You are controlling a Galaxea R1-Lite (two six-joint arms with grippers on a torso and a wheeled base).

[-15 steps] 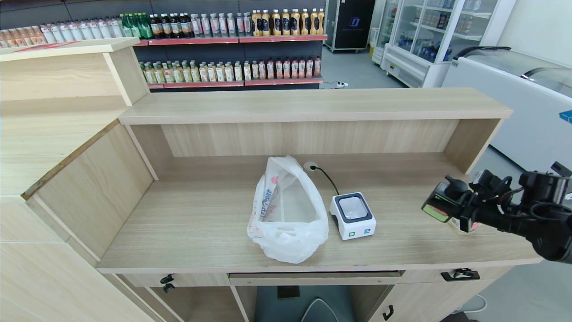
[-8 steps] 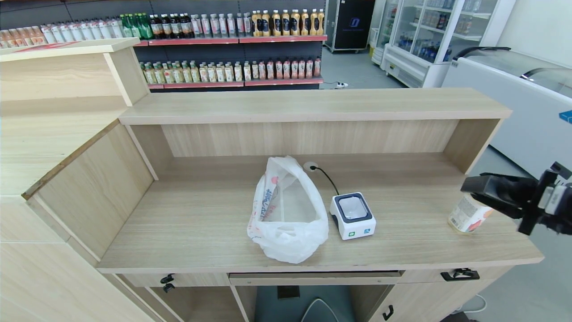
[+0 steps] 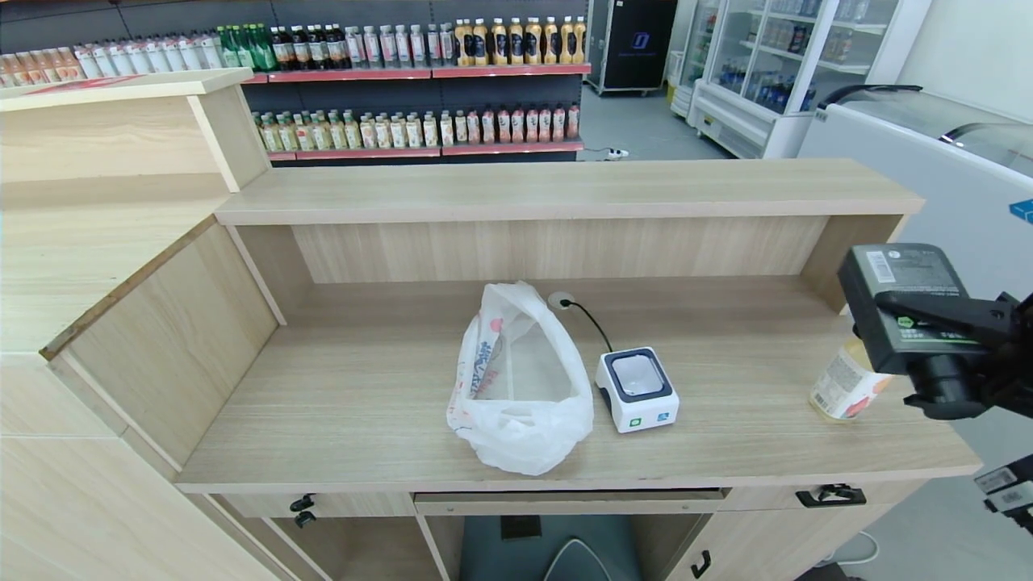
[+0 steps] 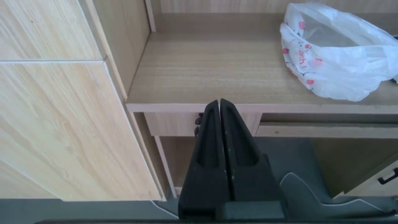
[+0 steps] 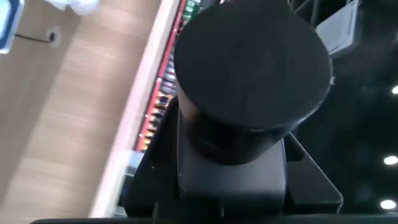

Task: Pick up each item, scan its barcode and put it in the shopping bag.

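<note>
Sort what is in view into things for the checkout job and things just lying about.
Job: shopping bag, barcode scanner, labelled bottle at the right end of the counter.
Lying about: drink shelves behind, glass-door coolers, chest freezer.

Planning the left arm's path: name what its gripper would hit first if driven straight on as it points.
The left gripper would probably meet the counter's front edge first, not the shopping bag; depth is unclear.

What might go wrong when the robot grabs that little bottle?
The bottle stands near the counter's right end, with the right arm close by it; a bump might tip it or knock it off. The shopping bag lies slumped, so the bottle might catch on its rim and miss.
</note>
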